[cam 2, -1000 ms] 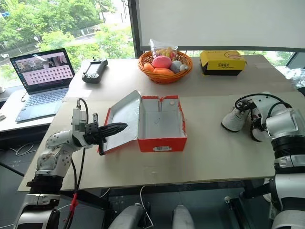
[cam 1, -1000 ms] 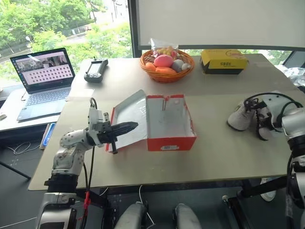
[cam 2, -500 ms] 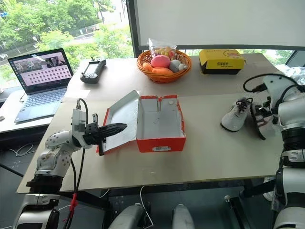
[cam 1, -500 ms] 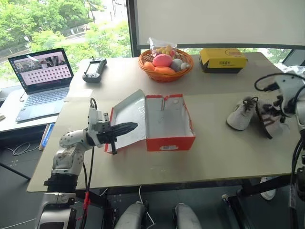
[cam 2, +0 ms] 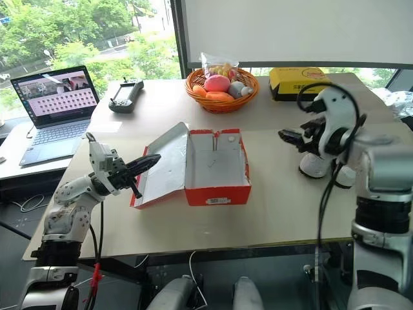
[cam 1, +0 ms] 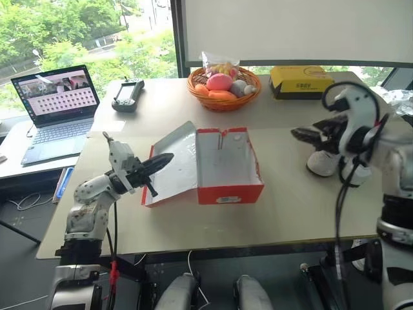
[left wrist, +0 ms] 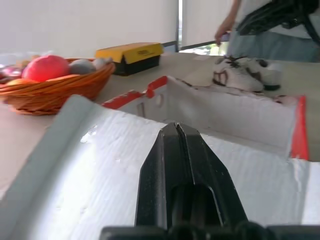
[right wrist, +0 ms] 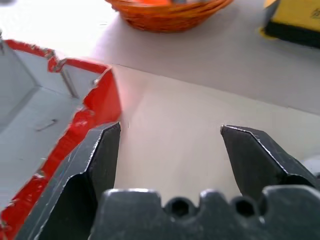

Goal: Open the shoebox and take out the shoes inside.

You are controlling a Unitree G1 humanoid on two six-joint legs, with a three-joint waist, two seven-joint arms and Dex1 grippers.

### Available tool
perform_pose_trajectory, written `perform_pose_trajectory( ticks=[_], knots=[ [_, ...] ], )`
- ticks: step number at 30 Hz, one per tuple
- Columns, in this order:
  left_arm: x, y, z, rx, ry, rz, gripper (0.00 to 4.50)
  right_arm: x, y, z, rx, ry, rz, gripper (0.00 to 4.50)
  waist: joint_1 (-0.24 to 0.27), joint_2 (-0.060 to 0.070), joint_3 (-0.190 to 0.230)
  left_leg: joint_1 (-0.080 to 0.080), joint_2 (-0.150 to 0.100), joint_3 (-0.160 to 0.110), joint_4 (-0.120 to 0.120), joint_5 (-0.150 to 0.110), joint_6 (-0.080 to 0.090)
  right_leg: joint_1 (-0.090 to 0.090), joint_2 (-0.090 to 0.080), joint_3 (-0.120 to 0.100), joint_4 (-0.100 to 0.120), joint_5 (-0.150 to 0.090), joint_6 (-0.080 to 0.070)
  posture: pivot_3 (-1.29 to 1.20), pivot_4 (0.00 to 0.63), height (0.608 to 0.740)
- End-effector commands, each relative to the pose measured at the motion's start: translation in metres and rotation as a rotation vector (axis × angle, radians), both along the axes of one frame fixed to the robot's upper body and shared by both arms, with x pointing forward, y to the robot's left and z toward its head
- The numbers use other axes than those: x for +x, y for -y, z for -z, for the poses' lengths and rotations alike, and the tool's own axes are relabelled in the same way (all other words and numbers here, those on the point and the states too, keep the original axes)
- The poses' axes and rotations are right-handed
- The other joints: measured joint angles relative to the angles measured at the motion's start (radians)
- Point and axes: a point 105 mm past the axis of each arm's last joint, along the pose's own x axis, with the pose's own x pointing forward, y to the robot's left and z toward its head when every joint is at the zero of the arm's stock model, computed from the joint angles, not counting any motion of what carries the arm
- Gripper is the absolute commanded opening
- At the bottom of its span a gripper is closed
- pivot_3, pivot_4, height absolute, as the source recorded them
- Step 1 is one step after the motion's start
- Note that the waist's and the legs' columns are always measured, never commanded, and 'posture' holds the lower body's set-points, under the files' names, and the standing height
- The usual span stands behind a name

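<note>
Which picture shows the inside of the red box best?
The left eye view: it looks down into the open shoebox, showing its whole white, empty floor. The right eye view shows much the same. The left wrist view looks low across the lid at the box's walls. The right wrist view catches one red corner.

Silver-white arms, black cables, black claw (cam 1: 162, 159) fingers.

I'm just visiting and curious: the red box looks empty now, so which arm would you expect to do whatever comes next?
Probably the right arm. The shoebox lies open and empty, and the shoes sit on the table beside the open right gripper. The shut left gripper hovers over the lid.
</note>
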Motion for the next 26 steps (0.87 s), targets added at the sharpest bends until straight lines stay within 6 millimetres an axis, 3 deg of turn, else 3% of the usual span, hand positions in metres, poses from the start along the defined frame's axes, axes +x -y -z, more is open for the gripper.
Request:
perform_pose_trajectory(
  ticks=[1,7,12,16,26],
  knots=[
    [0.013,-0.027,-0.011,-0.072,-0.045,-0.292,0.00,0.001,0.013,-0.008,-0.041,0.156,0.120,3.83,0.005,0.000,0.000,-0.001,-0.001,0.000,0.001,0.000,0.000,0.000,0.000,0.000,0.000,0.001,0.001,0.00,0.150,0.740],
    [0.019,-0.099,-0.010,-0.184,-0.089,-0.775,0.00,0.006,0.034,0.031,-0.187,0.194,0.274,3.83,0.008,0.000,0.000,0.000,-0.001,0.000,0.005,0.000,0.000,-0.001,0.001,0.000,0.000,0.002,0.003,0.00,0.150,0.740],
    [0.004,-0.146,0.014,-0.205,-0.112,-1.057,0.00,0.006,0.036,0.050,-0.101,0.245,0.315,3.83,-0.003,0.000,0.000,0.005,-0.001,0.000,0.003,0.000,0.000,0.002,0.003,0.002,0.001,0.002,0.003,0.00,0.150,0.740],
    [-0.003,-0.154,0.021,-0.238,-0.103,-1.120,0.00,0.005,0.036,0.055,-0.110,0.272,0.295,3.83,-0.002,0.000,0.000,0.004,-0.001,0.001,0.003,0.000,0.000,0.001,0.003,0.002,0.000,0.002,0.002,0.00,0.150,0.740],
    [-0.005,-0.146,0.030,-0.275,-0.114,-1.114,0.00,0.008,0.032,0.072,-0.190,0.283,0.290,3.83,0.004,-0.001,0.000,0.004,-0.001,0.000,0.004,0.000,0.000,0.001,0.003,0.001,0.000,0.002,0.002,0.00,0.150,0.740]
  ],
)
